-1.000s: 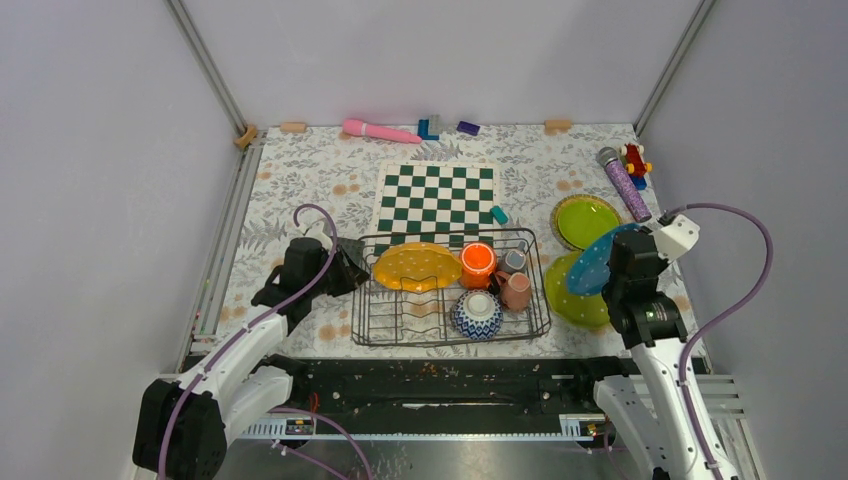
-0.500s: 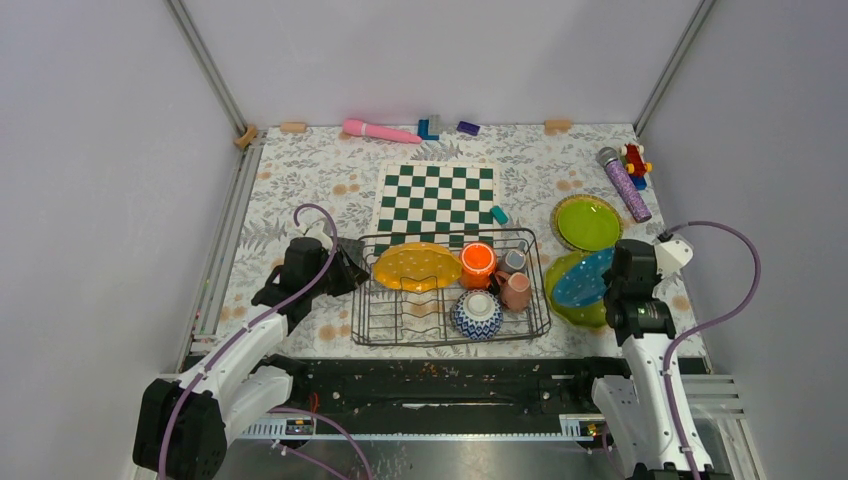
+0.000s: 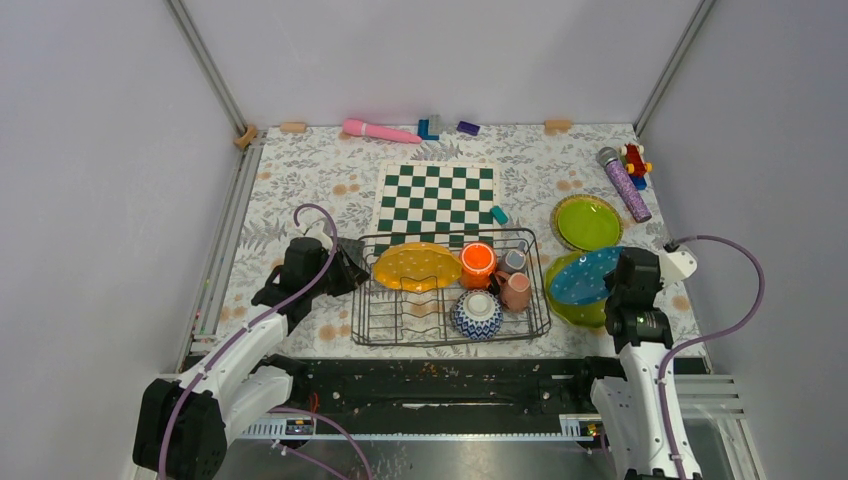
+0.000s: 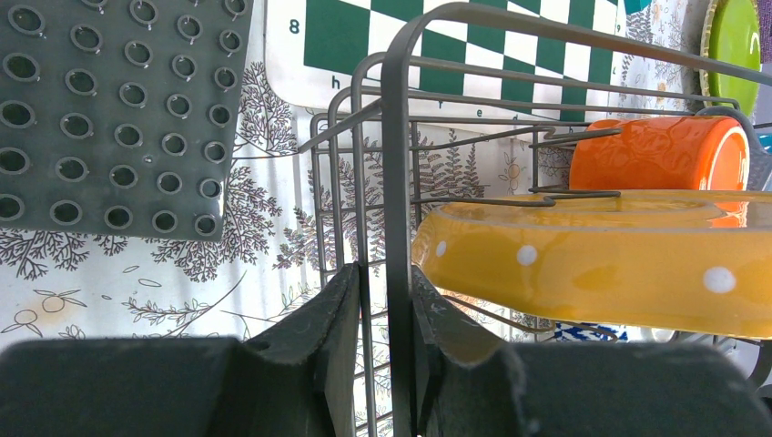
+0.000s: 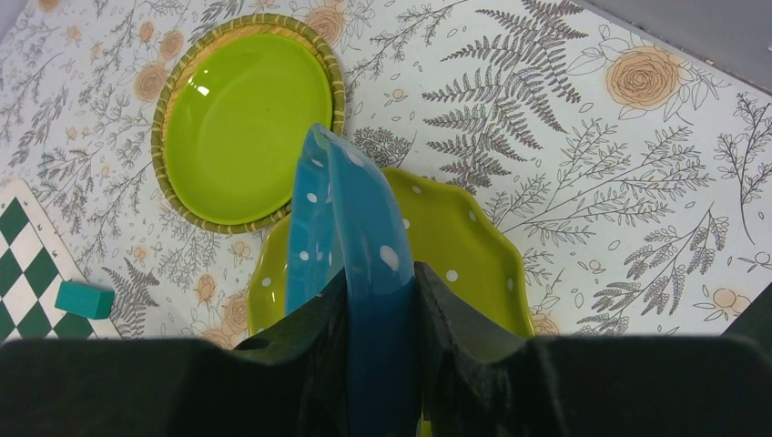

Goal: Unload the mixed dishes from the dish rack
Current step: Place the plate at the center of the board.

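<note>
A: The right claw [image 3: 620,283] is lower than a second ago; its teal plate [image 3: 582,276] now leans just over the dotted lime plate [image 3: 572,310].
B: And the grip?
A: Pinched on the plate's near rim; the plate stretches away, toward the rack [image 3: 447,236]. The left claw [image 4: 387,300] pinches the rack's end wire.
B: What remains?
A: Yellow plate [image 3: 415,266], orange cup [image 3: 477,262], bowl [image 3: 478,312] in the rack, on the floral surface [image 3: 300,190], grey walls [image 3: 100,150] around.

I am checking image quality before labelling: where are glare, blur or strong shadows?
Top external: even light, soft shadows, all sharp. Left wrist: bright reflections on the orange cup and yellow plate; the jaws on the dish rack wire are dark and blurred. Right wrist: teal plate blurs near the lens; round lime plate shows small highlights.
</note>
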